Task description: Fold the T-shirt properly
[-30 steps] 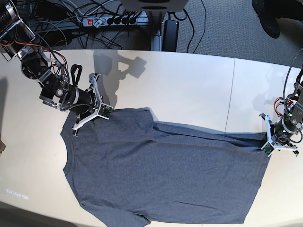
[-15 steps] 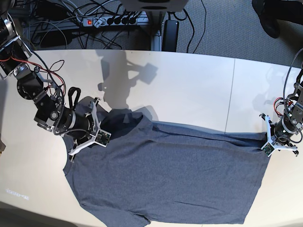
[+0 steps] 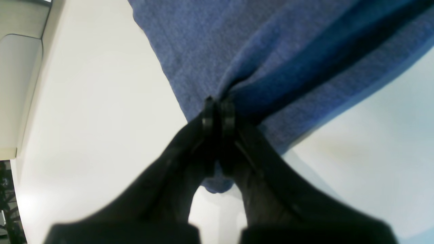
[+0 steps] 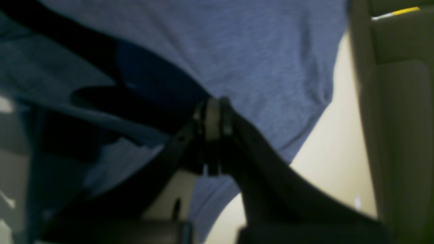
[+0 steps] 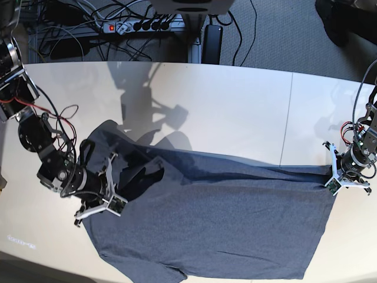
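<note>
The slate-blue T-shirt [image 5: 224,218] lies spread on the white table [image 5: 224,106], collar side at the base view's left. My right gripper [image 5: 125,184], on that left side, is shut on a lifted fold of the shirt's far shoulder and sleeve, held over the shirt's body. In the right wrist view its black fingertips [image 4: 212,115] pinch blue cloth [image 4: 254,51]. My left gripper [image 5: 336,177], at the base view's right, is shut on the shirt's far hem corner. The left wrist view shows its tips [image 3: 218,112] clamped on the fabric [image 3: 210,44].
A seam [image 5: 287,118] splits the tabletop into two panels. Behind the table's far edge lie a power strip [image 5: 138,25] and cables on grey carpet. The shirt's near sleeve hangs at the table's front edge [image 5: 159,274].
My right gripper has moved toward the table's front and a little left, pulling the shirt's far shoulder over the body. The left arm has stayed where it was.
</note>
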`<action>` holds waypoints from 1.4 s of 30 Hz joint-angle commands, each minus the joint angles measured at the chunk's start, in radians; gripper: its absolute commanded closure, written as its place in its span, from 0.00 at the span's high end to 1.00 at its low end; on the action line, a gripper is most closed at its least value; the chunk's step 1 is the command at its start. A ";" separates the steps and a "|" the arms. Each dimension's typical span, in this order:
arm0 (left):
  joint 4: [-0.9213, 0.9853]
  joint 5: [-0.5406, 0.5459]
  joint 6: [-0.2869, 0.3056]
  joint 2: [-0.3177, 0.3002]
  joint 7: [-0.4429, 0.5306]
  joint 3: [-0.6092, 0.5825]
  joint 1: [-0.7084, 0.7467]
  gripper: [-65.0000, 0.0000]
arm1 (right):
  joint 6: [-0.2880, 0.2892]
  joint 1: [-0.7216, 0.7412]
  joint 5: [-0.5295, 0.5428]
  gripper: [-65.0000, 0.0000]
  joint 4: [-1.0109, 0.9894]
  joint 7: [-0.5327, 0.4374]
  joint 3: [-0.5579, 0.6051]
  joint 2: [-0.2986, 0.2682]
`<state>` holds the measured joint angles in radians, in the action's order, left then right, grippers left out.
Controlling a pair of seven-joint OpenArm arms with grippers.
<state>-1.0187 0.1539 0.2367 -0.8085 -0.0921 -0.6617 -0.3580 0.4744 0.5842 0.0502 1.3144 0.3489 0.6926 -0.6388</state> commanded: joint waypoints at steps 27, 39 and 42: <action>-0.006 0.003 0.003 -0.023 0.040 0.011 -0.024 0.00 | 0.069 0.299 0.334 0.00 -0.292 0.177 -0.092 0.169; -0.007 0.003 0.003 -0.022 0.052 0.011 -0.024 0.00 | 0.077 0.108 0.590 0.42 -0.292 0.397 -0.429 0.152; -0.006 0.003 0.003 -0.019 0.053 0.011 -0.024 0.00 | 0.082 0.040 0.618 0.50 -0.292 0.396 -0.428 0.152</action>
<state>-1.0183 0.1535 0.2367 -0.8078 -0.0544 -0.6617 -0.3576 0.4751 0.5911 0.6571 1.0103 0.7639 0.2745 -0.4736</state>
